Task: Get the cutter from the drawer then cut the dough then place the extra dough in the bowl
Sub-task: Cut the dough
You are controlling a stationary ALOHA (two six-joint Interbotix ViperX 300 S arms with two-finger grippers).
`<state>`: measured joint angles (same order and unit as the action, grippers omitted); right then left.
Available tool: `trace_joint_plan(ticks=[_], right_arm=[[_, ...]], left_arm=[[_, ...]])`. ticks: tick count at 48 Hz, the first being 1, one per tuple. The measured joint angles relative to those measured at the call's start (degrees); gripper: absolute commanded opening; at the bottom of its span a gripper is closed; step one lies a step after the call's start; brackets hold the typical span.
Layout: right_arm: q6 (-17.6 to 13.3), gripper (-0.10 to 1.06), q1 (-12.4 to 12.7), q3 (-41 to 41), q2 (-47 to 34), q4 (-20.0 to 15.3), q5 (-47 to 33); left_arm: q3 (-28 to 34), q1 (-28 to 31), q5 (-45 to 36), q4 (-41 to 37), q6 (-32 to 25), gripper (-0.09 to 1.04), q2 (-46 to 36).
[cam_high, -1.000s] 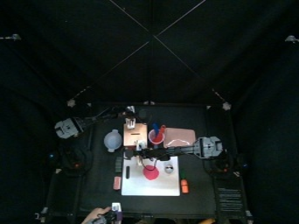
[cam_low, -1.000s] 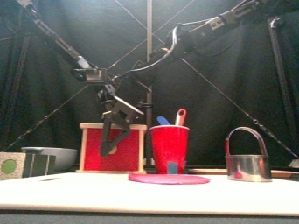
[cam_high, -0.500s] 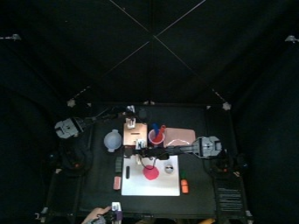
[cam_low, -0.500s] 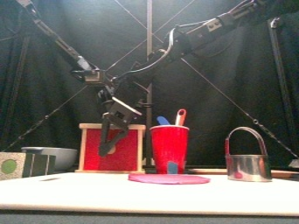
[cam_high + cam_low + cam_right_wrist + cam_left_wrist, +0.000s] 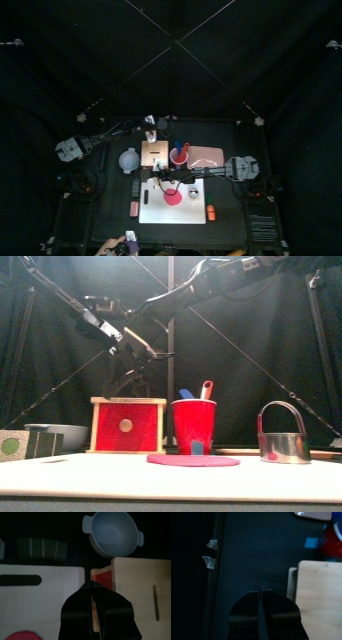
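Observation:
The pale wooden box [image 5: 156, 152] stands behind the white board [image 5: 171, 212], its red drawer front [image 5: 128, 426] closed and in full view. The pink dough disc [image 5: 194, 460] lies flat on the board, and the metal cutter [image 5: 283, 436] stands upright to its right. The blue-grey bowl [image 5: 113, 534] sits left of the box. My right gripper [image 5: 93, 585] hangs shut and empty above the drawer front [image 5: 101, 574]. My left gripper [image 5: 261, 588] is shut and empty over dark table beside the box [image 5: 321, 587], near the back [image 5: 147, 127].
A red cup [image 5: 194, 424] with a blue and a red knife stands just right of the box. Dark green sushi blocks [image 5: 43, 548] lie left of the board, near the bowl. Two small orange toys [image 5: 211, 212] rest at the board's sides.
The right gripper, which hung in front of the red drawer front, has risen clear of it. The left arm has drawn back a little toward the left.

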<state>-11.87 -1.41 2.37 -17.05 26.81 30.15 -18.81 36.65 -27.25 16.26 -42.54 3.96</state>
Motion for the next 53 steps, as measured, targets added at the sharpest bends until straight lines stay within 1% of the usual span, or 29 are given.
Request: trace_joint_plan(ticks=[8, 15, 23, 26, 32, 39, 42, 45, 52, 53], right_arm=[[-0.18, 0.18, -2.29, 6.42, 6.77, -1.14, 1.85], [-0.18, 0.21, -3.43, 12.57, 12.92, -4.04, 4.48], [-0.26, 0.26, -4.83, 19.42, 19.60, -8.35, 5.19], [-0.35, 0.27, -5.10, 22.06, 21.53, -10.28, 5.10], [-0.09, 0.27, -5.36, 26.54, 24.87, -14.85, 4.66], [-0.26, 0.29, -5.45, 30.32, 28.13, -18.11, 4.57], [-0.26, 0.32, -5.45, 31.55, 29.27, -19.07, 4.75], [-0.26, 0.38, -5.45, 33.05, 30.32, -20.13, 5.36], [-0.26, 0.59, -5.54, 35.16, 30.85, -22.94, 6.59], [-0.35, 0.63, -5.54, 35.33, 30.85, -23.55, 6.68]], left_arm=[[-4.39, -1.05, 4.75, 1.58, 0.18, 0.43, -4.04], [-9.05, -5.01, 11.16, 4.04, -0.09, 0.43, -7.82], [-14.94, -11.34, 20.83, 8.09, 0.09, 0.43, -11.87], [-17.58, -14.50, 26.10, 9.58, 0.09, 0.43, -13.18], [-22.15, -20.92, 36.12, 11.87, 0.09, 0.43, -14.68], [-26.63, -28.48, 47.20, 15.64, 0.26, 0.43, -14.94], [-28.04, -31.38, 51.33, 18.02, 0.26, 0.43, -14.94], [-28.83, -34.37, 54.76, 20.39, 0.18, 0.43, -14.94], [-29.88, -40.61, 60.12, 23.82, 0.53, 0.43, -14.33], [-29.88, -41.40, 60.64, 24.08, 0.97, 0.43, -14.06]])
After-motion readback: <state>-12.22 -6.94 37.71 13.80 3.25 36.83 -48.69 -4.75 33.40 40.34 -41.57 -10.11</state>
